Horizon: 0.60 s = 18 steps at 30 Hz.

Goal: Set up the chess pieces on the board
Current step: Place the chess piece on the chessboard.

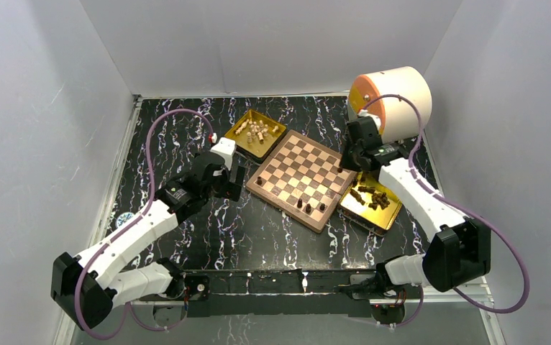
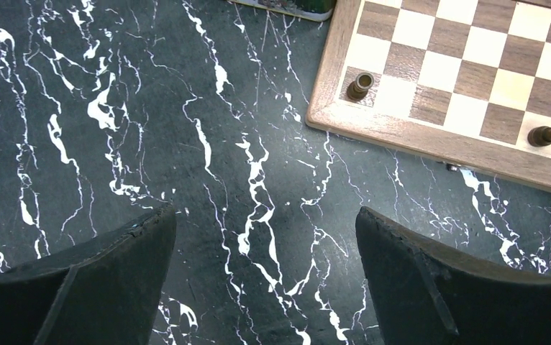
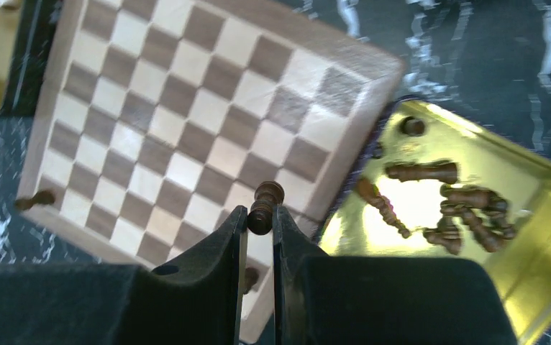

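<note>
Chess pieces of dark brown wood [image 1: 372,198] lie jumbled in a shiny gold rectangular tray [image 1: 384,219] that sits right against the right side of the square wooden chessboard [image 1: 298,169], with its tan and dark brown checks and reddish-brown border. Tiny pale cream wooden pieces [image 1: 258,133] fill a second gold tray [image 1: 258,152] against the board's far-left side. Both trays and the board rest on a black marble-patterned table [image 2: 186,144] streaked with white.

The right gripper [image 3: 260,215] hangs above the board's edge beside the dark-piece tray. Its 2 black fingers are drawn close together and pinch 1 upright dark brown piece [image 3: 265,205] by its stem, the base hanging clear below the fingertips.

The left gripper [image 2: 264,219] hovers over bare table just off the board's near-left corner, its fingers spread wide and holding nothing. On the corner square beside it stands 1 dark rook-like piece [image 2: 360,85]. More dark pieces [image 2: 549,134] stand further along that same edge row.
</note>
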Tool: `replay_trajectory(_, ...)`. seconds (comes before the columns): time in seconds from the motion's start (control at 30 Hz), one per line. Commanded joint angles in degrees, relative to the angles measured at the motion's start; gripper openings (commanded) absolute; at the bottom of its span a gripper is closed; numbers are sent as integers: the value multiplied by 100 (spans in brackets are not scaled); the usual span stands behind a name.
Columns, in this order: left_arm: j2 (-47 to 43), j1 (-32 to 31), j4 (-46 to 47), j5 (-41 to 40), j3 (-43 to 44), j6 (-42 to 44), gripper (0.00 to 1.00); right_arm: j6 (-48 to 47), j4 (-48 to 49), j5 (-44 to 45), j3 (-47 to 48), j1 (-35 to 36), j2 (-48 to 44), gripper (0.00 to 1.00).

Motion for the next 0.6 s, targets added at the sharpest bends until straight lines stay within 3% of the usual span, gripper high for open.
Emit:
replay_trajectory(0.0, -218, -9, 56, -326, -25, 32, 91, 285, 308, -129, 301, 672, 152, 17)
replay_trajectory(0.33, -302, -16, 54, -493, -52, 41, 91, 445, 458, 127, 727, 2001, 981, 17)
replay_trajectory(0.57, -370, -17, 53, -573, -47, 32, 91, 454, 597, 158, 931, 2471, 1416, 18)
